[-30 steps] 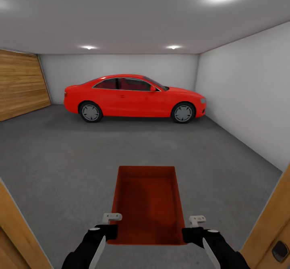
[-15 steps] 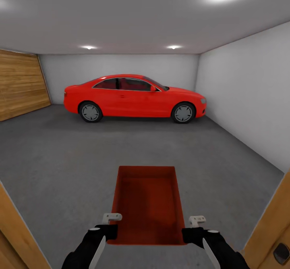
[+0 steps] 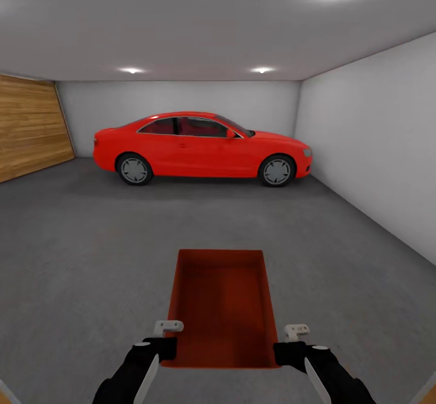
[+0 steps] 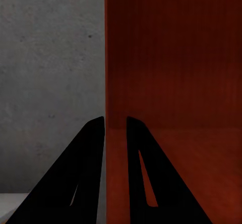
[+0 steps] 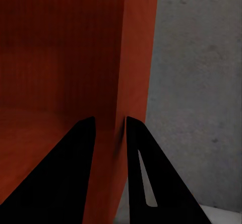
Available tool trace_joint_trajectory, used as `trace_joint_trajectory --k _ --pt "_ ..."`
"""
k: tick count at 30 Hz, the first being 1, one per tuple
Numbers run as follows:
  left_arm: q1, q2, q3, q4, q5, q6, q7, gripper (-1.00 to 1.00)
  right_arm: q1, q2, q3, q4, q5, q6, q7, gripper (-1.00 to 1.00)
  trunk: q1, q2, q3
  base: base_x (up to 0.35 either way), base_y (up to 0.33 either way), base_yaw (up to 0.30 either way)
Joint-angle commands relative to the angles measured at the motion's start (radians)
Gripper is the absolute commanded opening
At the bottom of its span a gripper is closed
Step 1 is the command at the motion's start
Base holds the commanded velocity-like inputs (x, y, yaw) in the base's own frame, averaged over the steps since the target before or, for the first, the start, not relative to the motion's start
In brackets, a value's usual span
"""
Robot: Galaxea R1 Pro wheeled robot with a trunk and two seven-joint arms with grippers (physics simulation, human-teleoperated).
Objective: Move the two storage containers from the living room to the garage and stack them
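**Carrying one container into the garage**

We are holding a single red-orange storage container [image 3: 221,307] out in front of us, open side up, above the dark grey concrete floor [image 3: 91,252] of the garage [image 3: 369,149]. The left claw [image 3: 165,338] is gripping the container's near left corner, and the right claw [image 3: 289,342] is gripping its near right corner. In the left wrist view the left claw [image 4: 115,128] is nearly closed, with one finger outside the side wall and the other inside, so that the wall of the container [image 4: 171,73] is pinched between them. The right wrist view shows the same arrangement: the right claw [image 5: 110,128] is clamping the opposite wall of the container [image 5: 65,58], with bare concrete just beyond it.

A red car [image 3: 200,148] is standing well ahead of us near the far wall, and a wood-panelled surface [image 3: 27,126] is lining the left side of the room.

Progress, as we judge it: one container is in the garage but is not yet on the floor — it is hanging between both claws. We are seeing no other container on the concrete ahead, so the one in hand probably becomes the base of the stack. What is left, then, is setting it down, bringing its twin from the living room, and stacking that one on top — the larger share of the task.
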Motion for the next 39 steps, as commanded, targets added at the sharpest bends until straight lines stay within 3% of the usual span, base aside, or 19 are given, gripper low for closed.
trace_joint_trajectory --k 1,39 --pt "-0.001 -0.014 0.012 -0.001 -0.004 0.008 0.008 -1.0 0.0 0.004 0.036 -0.004 -0.004 0.003 0.001 -1.0 0.0 -0.002 -0.002 0.021 0.0 0.0" --pt "-0.001 -0.012 0.012 0.001 -0.004 0.008 0.007 -1.0 0.0 0.004 0.036 0.002 -0.005 -0.02 0.001 -1.0 0.0 -0.002 -0.002 0.05 0.016 0.0"
